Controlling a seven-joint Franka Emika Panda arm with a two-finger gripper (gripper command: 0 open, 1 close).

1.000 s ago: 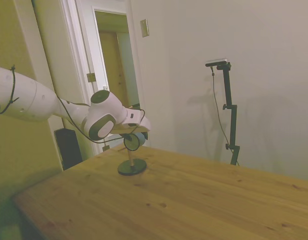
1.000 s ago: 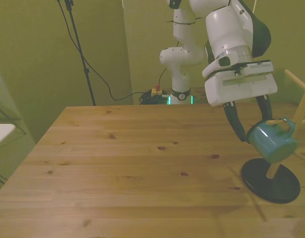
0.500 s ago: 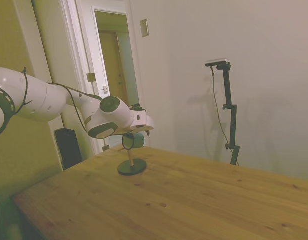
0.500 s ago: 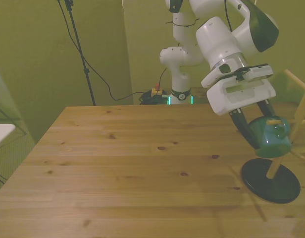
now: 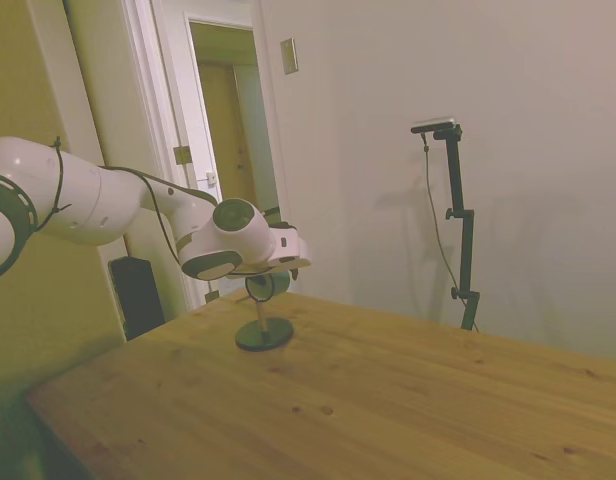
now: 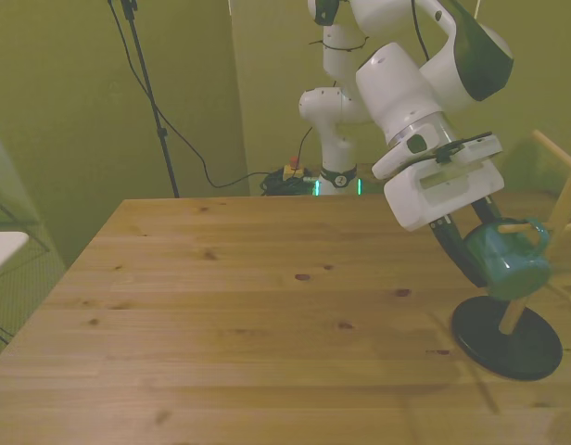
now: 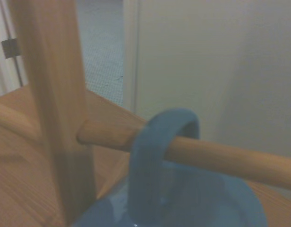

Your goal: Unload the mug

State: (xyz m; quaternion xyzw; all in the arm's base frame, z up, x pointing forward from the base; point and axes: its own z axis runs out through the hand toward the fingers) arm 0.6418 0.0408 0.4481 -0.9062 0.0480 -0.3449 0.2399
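The teal mug [image 6: 513,266] hangs by its loop handle on a wooden peg of the stand [image 6: 566,209], above the stand's black round base [image 6: 508,343], at the front view's right. My gripper [image 6: 492,260] reaches down at a slant and is shut on the mug's body, with one dark finger [image 6: 455,254] on the side toward the front view's left. From the side, the mug [image 5: 265,286] sits just under my hand [image 5: 273,262]. Up close, the handle [image 7: 157,156] loops around the peg [image 7: 226,158], beside the post [image 7: 53,104].
The stand's base [image 5: 264,334] is near the table's far left corner in the side view. More pegs [image 6: 552,148] stick out from the post. The wooden tabletop [image 6: 267,306] spreads toward the front view's left. A doorway [image 5: 228,110] is behind the arm.
My hand has tilted further and moved down a little while holding the mug. The mug has turned a little on the peg, with its handle still around it.
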